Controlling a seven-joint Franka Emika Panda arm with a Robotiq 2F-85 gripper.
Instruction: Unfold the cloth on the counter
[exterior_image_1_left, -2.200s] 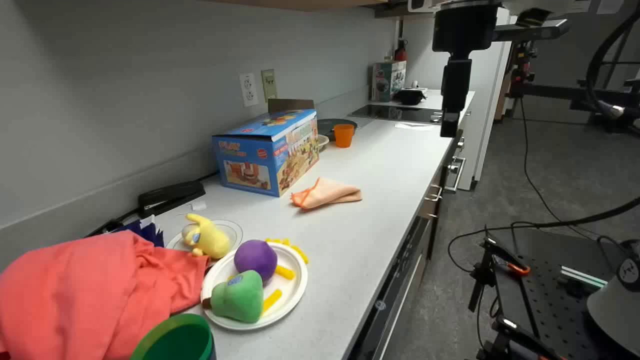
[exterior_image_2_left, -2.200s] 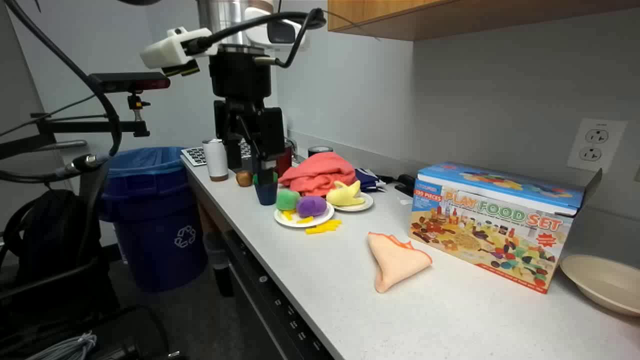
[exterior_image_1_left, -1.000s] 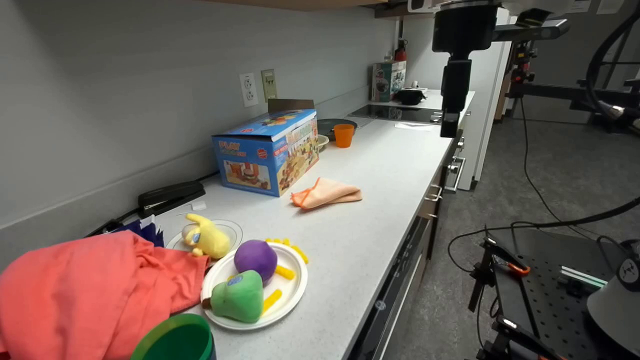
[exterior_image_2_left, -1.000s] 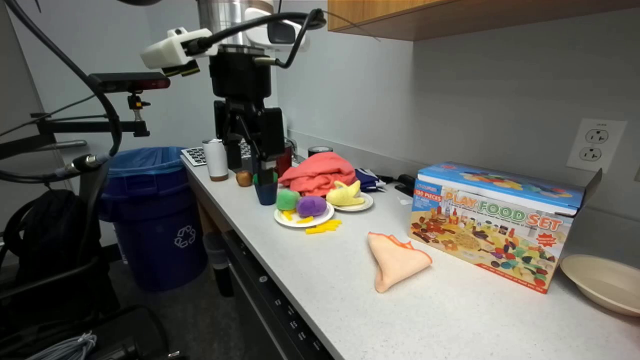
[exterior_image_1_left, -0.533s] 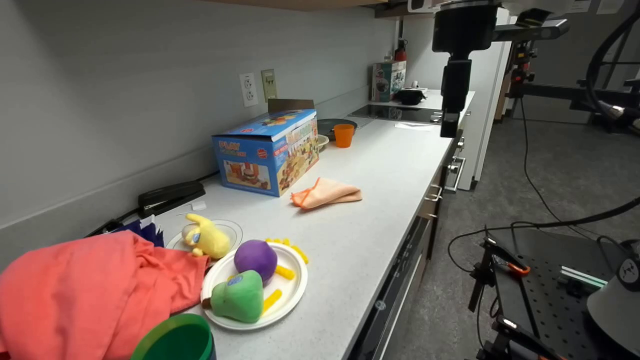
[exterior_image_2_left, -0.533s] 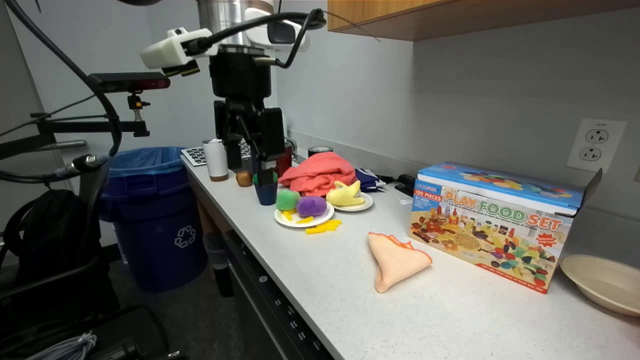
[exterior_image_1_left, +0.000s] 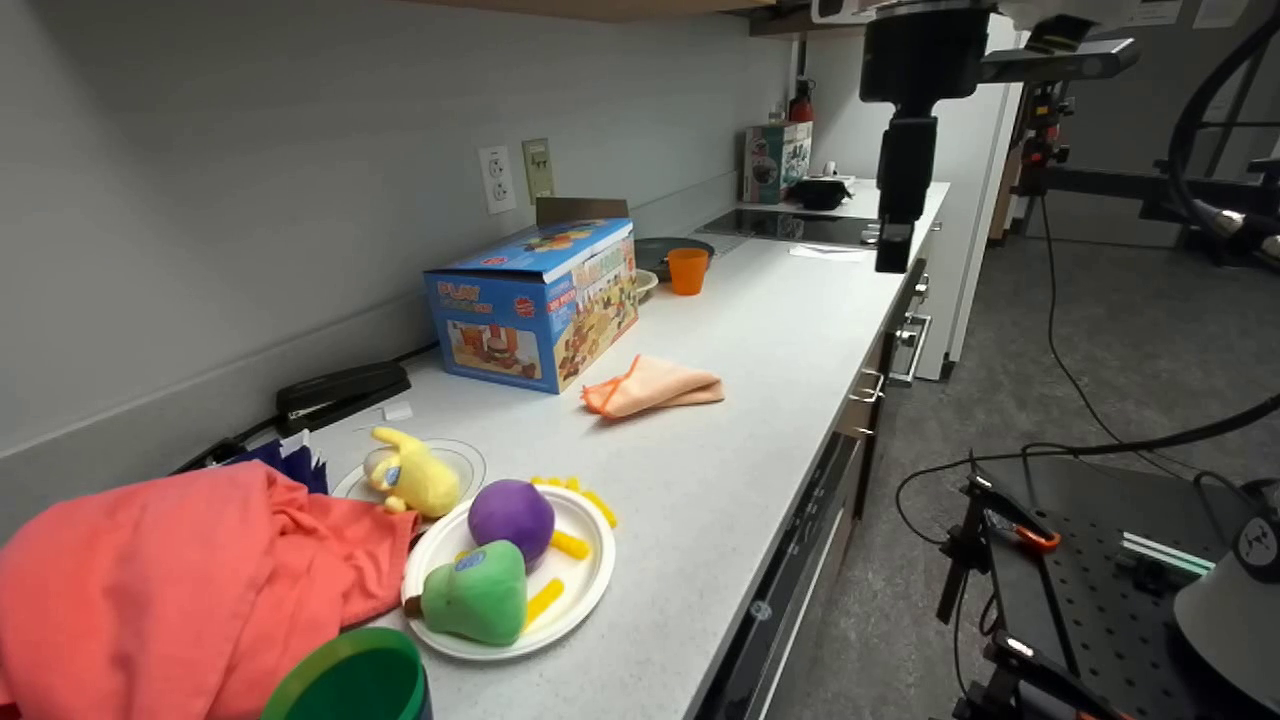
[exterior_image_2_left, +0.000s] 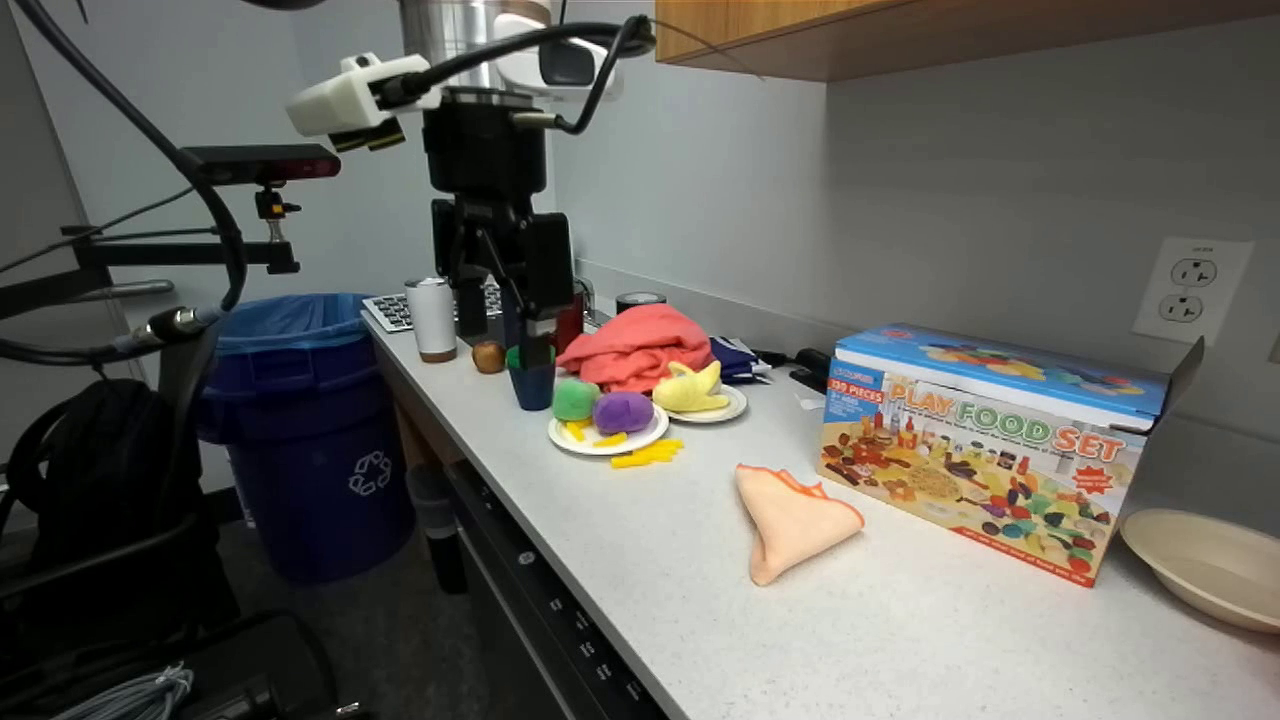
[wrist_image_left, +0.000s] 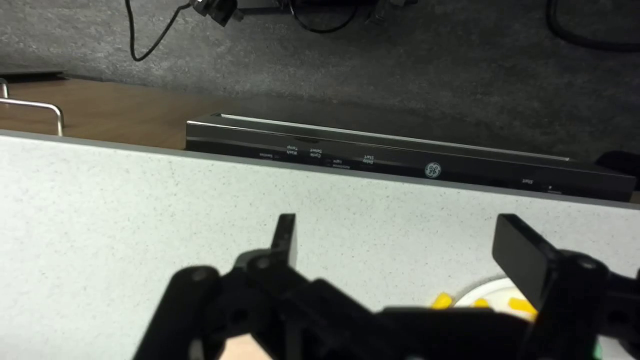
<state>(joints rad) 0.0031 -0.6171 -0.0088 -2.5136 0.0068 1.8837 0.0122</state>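
Peach fabric cloth with orange edging (exterior_image_2_left: 793, 523), folded into a rough triangle on the long, pale, speckled surface (exterior_image_2_left: 880, 645), just beside the blue rectangular cardboard box (exterior_image_2_left: 980, 455). Black jaws: spread, nothing between them, high above and apart. Likely failures: pinching several overlapped layers together, hence lifting the bundle whole; nudging the box, through unfolding toward it.

Cloth (exterior_image_2_left: 795, 525) peach, orange-edged; counter (exterior_image_2_left: 850, 640) white, grey-speckled; end effector (wrist_image_left: 397, 237) black.
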